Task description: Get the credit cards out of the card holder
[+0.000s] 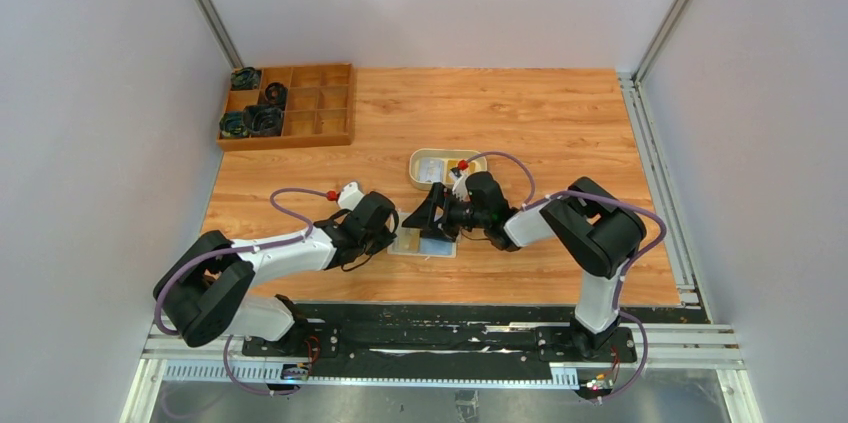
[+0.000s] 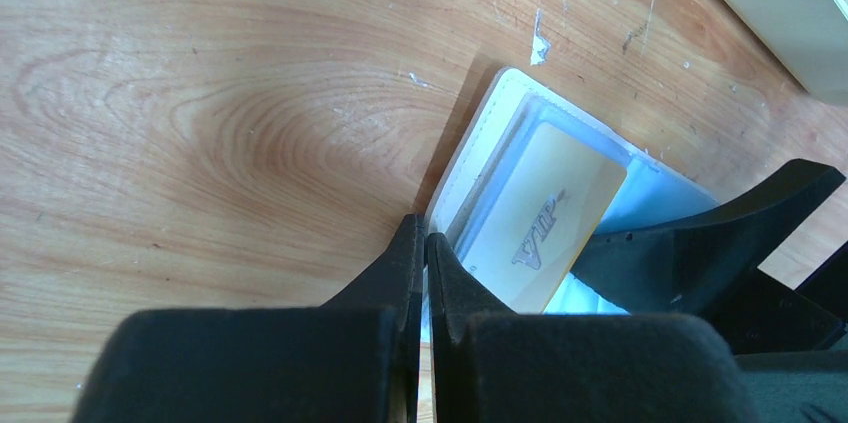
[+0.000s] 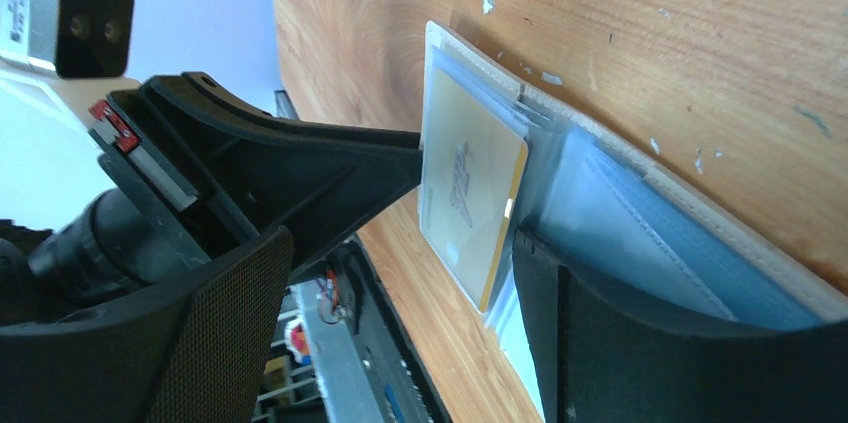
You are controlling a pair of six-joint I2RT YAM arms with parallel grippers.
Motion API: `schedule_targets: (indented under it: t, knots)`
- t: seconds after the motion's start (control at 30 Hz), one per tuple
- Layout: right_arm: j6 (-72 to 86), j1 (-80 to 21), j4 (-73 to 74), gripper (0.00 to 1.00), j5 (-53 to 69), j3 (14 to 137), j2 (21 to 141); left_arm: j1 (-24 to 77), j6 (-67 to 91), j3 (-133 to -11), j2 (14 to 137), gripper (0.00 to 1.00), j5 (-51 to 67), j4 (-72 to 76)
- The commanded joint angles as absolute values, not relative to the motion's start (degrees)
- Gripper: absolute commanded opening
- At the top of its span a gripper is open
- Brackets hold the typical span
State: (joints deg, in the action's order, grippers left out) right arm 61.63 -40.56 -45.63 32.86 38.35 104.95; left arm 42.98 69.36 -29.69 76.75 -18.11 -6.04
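The card holder (image 1: 424, 244) lies open and flat on the table, cream edge and pale-blue inside (image 2: 490, 128) (image 3: 650, 208) up. A yellow credit card (image 2: 545, 213) (image 3: 465, 183) sticks partway out of its clear pocket. My left gripper (image 1: 397, 233) (image 2: 425, 239) is shut, its tips touching the holder's left edge. The right gripper (image 1: 432, 219) (image 3: 400, 253) is open over the holder. One of its fingers (image 3: 620, 333) rests on the blue lining beside the yellow card, and the other stands off to the card's far side. A pale credit card (image 1: 430, 172) lies in the tray.
The oval beige tray (image 1: 446, 153) (image 2: 770, 13) stands just behind the holder. A wooden compartment box (image 1: 290, 103) with black parts sits at the back left. The table's near edge and a metal rail run close in front of the holder.
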Motion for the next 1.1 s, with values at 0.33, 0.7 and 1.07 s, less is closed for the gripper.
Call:
schedule_targets:
  t: [0.33,0.7,1.07]
  knots:
    - [69.9,-40.8,-59.9,0.82,37.0,36.0,107.3,43.4,69.3,-30.1,76.9,0.00,-19.1,-7.3]
    - [70.1,-42.6,-68.2,0.75,39.9,36.1,108.4,43.4,69.2,-30.4,77.6,0.00,-18.6,-7.4]
    - [59.5,-44.7,-41.4,0.75,39.5,45.0,108.7,43.4,69.0,-31.0,78.6,0.00,-18.1,-7.3]
